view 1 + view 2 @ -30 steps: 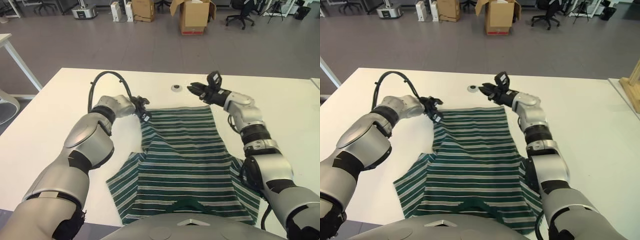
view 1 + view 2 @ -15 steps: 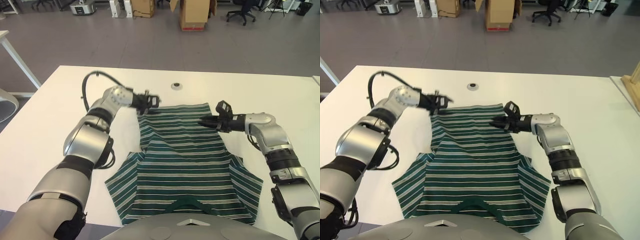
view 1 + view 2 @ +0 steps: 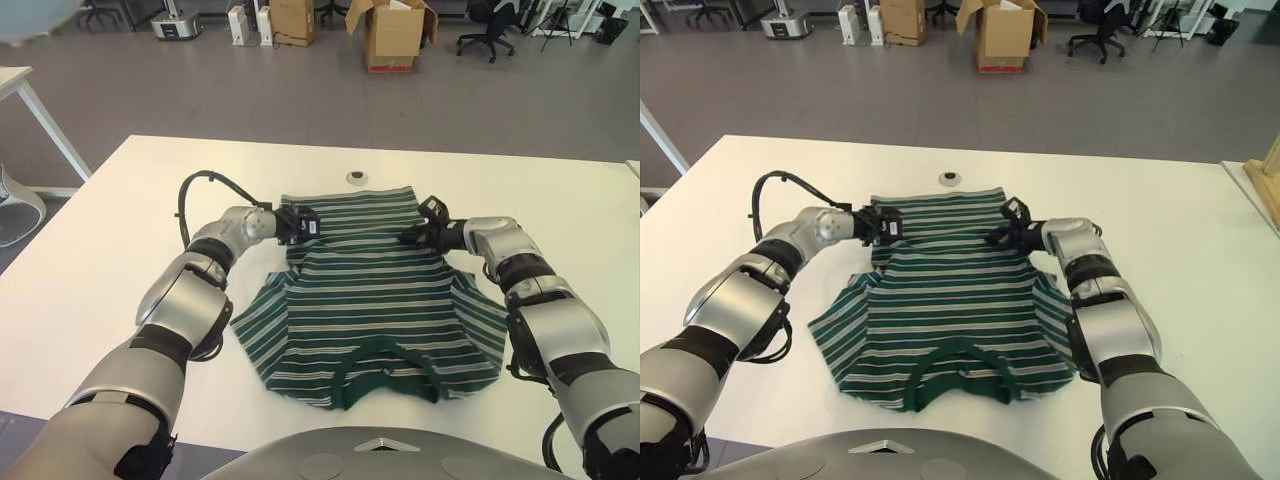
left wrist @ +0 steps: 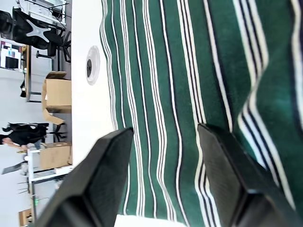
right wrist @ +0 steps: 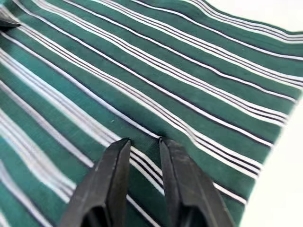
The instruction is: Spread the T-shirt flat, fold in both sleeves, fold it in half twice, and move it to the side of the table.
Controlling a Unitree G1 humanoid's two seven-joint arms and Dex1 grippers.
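A green striped T-shirt [image 3: 375, 290] lies on the white table [image 3: 100, 250], collar toward me, hem at the far side, both sleeves spread out. My left gripper [image 3: 303, 226] rests over the shirt's left side just below the hem corner. The left wrist view shows this gripper [image 4: 165, 132] partly open, with striped cloth under and between its fingers. At the shirt's right edge near the armpit, my right gripper [image 3: 412, 236] sits low on the cloth. In the right wrist view that gripper [image 5: 143, 142] has its fingers almost together, pressing on the fabric with their tips.
A small round grommet [image 3: 355, 178] sits in the table just beyond the hem. Bare table [image 3: 560, 190] stretches to both sides of the shirt. Cardboard boxes [image 3: 392, 35] and office chairs stand on the floor well beyond the table.
The shirt has slid away from me, so its collar now lies fully on the table. The left gripper shifted only a little and is still near the hem corner. The right gripper came down to the right edge.
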